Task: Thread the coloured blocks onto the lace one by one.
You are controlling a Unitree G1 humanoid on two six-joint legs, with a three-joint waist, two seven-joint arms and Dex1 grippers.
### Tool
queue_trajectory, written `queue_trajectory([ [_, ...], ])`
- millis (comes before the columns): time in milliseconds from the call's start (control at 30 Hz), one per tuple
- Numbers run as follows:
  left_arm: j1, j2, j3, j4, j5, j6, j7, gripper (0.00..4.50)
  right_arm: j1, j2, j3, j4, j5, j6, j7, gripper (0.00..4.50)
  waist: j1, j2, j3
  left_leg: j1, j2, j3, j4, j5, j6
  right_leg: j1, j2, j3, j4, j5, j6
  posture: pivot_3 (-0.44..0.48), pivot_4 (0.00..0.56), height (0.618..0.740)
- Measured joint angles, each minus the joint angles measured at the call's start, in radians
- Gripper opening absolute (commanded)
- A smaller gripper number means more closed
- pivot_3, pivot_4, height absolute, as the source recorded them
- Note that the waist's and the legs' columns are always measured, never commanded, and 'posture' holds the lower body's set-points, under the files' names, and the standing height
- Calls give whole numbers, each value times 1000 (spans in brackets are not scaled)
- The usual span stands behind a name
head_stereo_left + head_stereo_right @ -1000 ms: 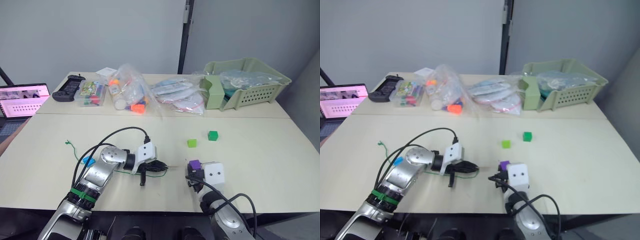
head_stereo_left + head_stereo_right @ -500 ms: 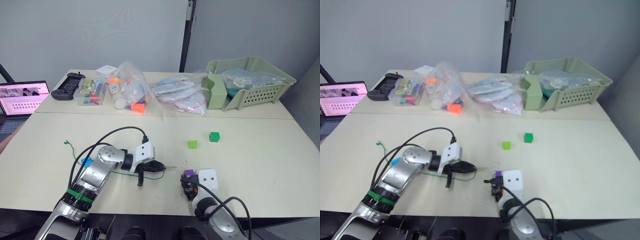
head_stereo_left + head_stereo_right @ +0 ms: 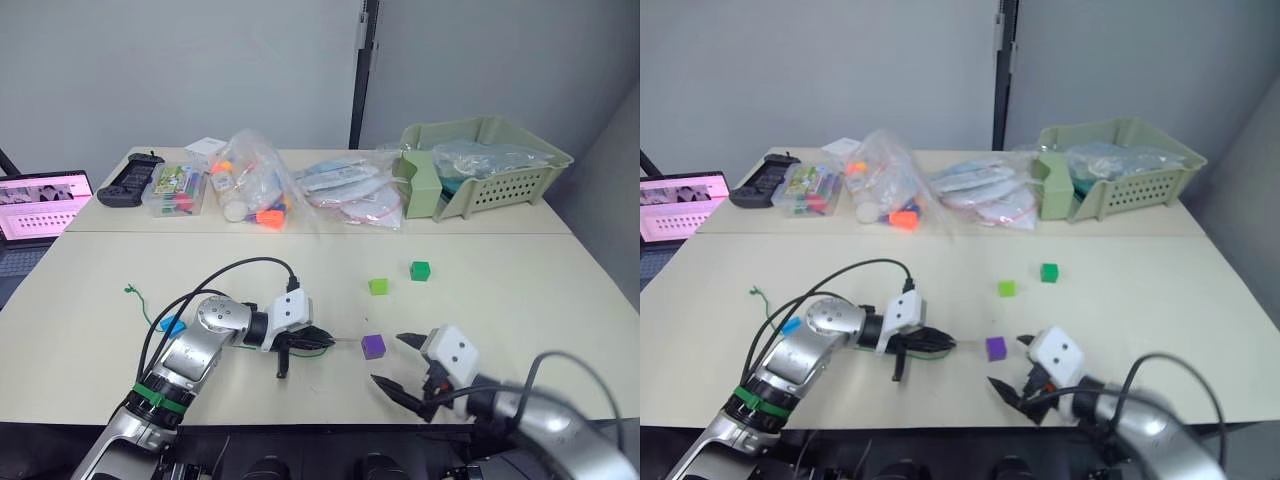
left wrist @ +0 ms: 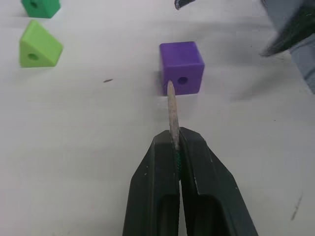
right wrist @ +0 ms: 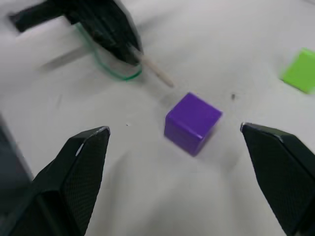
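Observation:
My left gripper (image 3: 316,338) is shut on the green lace (image 3: 148,305), pinching it just behind its stiff pale tip (image 4: 172,105). The tip points at the hole in a purple block (image 4: 181,67) and almost touches it. That purple block (image 3: 373,346) stands free on the table. My right gripper (image 3: 390,360) is open just to the right of it, fingers spread wide and empty. A light green block (image 3: 378,287) and a dark green block (image 3: 420,270) lie further back. A blue block (image 3: 174,324) sits on the lace near my left forearm.
A green basket (image 3: 500,170) stands at the back right. Clear bags of toys (image 3: 260,185) and packets (image 3: 350,192), a clear box (image 3: 175,188) and a black controller (image 3: 130,178) line the far edge. A laptop (image 3: 35,195) sits at the far left.
My right gripper has opened, let go of the purple block and drawn back to the right. The block now rests on the table. The left gripper has held still.

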State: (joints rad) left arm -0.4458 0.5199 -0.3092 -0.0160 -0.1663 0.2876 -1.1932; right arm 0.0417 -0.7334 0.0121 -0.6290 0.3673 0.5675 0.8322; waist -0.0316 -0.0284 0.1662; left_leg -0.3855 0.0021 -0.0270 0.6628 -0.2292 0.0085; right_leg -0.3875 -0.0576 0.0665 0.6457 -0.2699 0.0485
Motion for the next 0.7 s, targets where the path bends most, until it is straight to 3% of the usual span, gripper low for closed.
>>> queue_trajectory([
  [200,27,34,4,-44,-7,22,-3,0,-305,-48,145,367,-57,-198,278,4487,-3,0,0,-4,0,0,-1,0,0,-3,-1,0,1,4,-8,0,150,740],
  [467,73,63,18,-116,-23,64,29,0,-428,5,240,642,-143,-384,410,4487,15,0,0,-6,-2,-5,-1,-1,1,-7,-5,2,1,5,-6,0,150,740],
  [500,83,62,18,-132,-26,69,38,0,-441,15,245,667,-152,-403,416,4098,17,0,0,-6,-2,-5,-1,-1,1,-7,-5,2,1,5,-6,0,150,740],
  [567,91,62,18,-146,-30,77,47,0,-447,21,247,686,-157,-420,426,3814,19,0,0,-6,-2,-5,-1,-1,0,-7,-5,2,1,5,-6,0,150,740],
  [700,93,60,18,-155,-30,91,73,0,-439,30,247,692,-157,-435,433,2416,18,0,0,-5,-1,-5,-1,-1,0,-6,-4,2,1,5,-6,0,150,740],
])
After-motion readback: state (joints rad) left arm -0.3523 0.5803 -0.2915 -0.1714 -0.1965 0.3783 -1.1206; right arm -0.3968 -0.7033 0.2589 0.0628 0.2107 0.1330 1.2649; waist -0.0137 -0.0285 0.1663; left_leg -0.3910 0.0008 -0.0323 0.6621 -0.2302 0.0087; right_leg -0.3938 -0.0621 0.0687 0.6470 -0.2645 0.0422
